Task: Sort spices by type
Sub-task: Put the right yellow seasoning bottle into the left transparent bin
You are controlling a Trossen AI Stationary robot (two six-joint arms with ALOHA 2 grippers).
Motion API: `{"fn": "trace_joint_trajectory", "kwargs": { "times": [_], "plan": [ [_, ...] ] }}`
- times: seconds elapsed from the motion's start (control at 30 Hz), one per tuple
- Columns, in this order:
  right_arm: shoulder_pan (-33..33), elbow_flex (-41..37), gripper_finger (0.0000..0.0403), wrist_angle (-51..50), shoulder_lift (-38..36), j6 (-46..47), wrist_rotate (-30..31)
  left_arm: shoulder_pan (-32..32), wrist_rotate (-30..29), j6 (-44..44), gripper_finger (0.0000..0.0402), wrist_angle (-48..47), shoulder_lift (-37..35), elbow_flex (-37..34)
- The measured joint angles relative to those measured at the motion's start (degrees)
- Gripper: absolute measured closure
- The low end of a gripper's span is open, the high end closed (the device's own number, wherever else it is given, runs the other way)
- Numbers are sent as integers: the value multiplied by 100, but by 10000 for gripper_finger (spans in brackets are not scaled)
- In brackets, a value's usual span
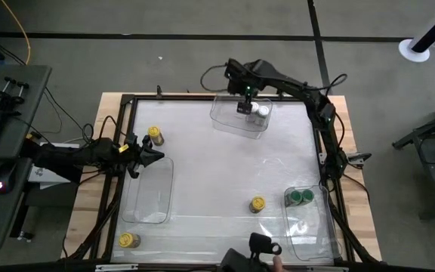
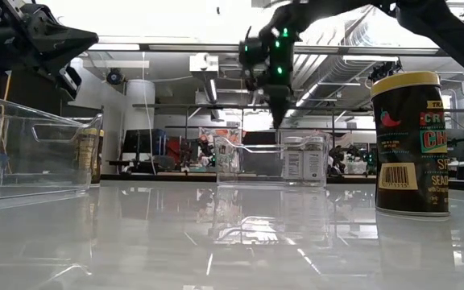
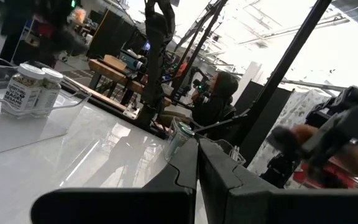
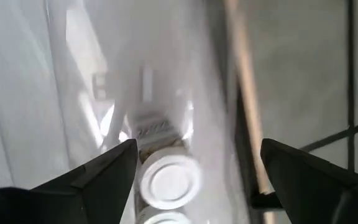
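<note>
Right wrist view: white-lidded jars (image 4: 169,180) directly below the spread-apart right end effector (image 4: 194,165).

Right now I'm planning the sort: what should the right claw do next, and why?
Probably take hold of the top bin. The right claw is open above the two white-lid jars there, holding nothing, and three yellow-lid jars are still outside any bin.

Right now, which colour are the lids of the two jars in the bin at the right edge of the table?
Green. The two jars show it best in the high view.
</note>
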Motion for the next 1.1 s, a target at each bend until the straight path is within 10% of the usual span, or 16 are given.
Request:
{"fn": "trace_joint_trajectory", "kwargs": {
  "times": [0.27,0.7,1.1],
  "plan": [
    [-42,1368,64,-143,-28,639,-83,1,1,1,401,0,0,2],
    [723,-413,64,-509,-1026,1185,-2601,1,-1,0,401,2,-2,2],
    [3434,-2401,64,423,-2258,2730,-1449,1,1,1,401,1,-2,2]
  ]
}}
